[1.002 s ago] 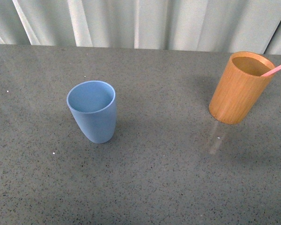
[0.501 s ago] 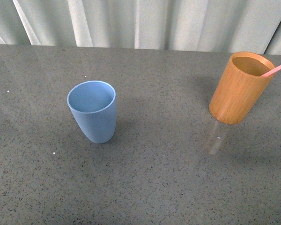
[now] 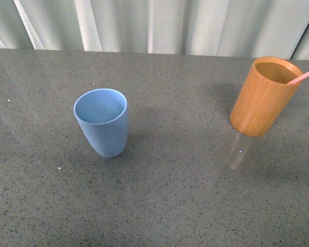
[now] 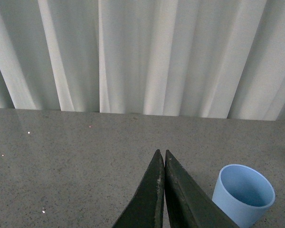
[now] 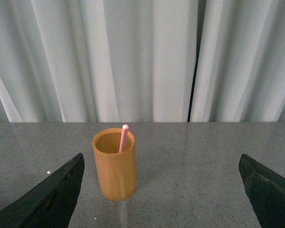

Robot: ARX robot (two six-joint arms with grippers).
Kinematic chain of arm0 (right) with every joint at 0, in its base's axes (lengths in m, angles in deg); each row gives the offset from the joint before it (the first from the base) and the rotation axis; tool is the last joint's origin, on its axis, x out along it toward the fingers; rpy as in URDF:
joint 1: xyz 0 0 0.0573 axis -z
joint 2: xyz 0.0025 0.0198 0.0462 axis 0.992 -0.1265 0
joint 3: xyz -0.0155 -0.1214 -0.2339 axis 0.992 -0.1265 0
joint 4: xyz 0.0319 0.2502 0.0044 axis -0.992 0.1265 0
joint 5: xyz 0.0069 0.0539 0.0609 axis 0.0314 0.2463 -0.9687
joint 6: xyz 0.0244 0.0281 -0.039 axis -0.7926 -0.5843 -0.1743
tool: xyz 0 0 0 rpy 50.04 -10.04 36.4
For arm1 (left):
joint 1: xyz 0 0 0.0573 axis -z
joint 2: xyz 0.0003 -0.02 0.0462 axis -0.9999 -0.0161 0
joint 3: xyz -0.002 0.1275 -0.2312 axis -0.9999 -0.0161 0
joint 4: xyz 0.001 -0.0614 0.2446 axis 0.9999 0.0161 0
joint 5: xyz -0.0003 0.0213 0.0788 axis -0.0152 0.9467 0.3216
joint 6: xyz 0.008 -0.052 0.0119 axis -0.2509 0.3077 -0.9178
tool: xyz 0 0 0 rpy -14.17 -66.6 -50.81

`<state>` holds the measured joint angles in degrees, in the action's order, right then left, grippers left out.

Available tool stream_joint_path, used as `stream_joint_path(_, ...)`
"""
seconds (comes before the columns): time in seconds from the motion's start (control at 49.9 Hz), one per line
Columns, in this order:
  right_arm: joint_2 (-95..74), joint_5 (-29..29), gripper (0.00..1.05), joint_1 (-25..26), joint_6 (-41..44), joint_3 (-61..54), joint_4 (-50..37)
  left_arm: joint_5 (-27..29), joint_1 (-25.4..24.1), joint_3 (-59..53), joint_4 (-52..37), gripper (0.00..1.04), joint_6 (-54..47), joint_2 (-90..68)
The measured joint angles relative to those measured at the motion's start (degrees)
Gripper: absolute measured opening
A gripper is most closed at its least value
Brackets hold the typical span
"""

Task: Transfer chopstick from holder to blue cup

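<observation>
- We judge the chopstick (image 5: pixel 124 137) light, stiff, thin and probably slick, best pinched on the short upper end showing above the rim.
- We see it pink and straight, leaning inside the orange-brown holder (image 5: pixel 115 166), well apart from the blue cup (image 3: pixel 103 123).
- The right gripper (image 5: pixel 161 158) gapes wide and empty, facing the holder — the left gripper (image 4: pixel 161 153) has its fingers pressed together, holding nothing.
</observation>
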<state>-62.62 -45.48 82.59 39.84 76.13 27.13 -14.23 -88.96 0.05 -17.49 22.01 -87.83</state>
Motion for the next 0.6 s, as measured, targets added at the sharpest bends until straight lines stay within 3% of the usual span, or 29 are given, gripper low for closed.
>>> stream_joint_path(0.601, 0.0, 0.0, 0.95, 0.0, 0.0, 0.0, 0.0, 0.0, 0.0, 0.0, 12.83, 0.04, 0.0, 13.18)
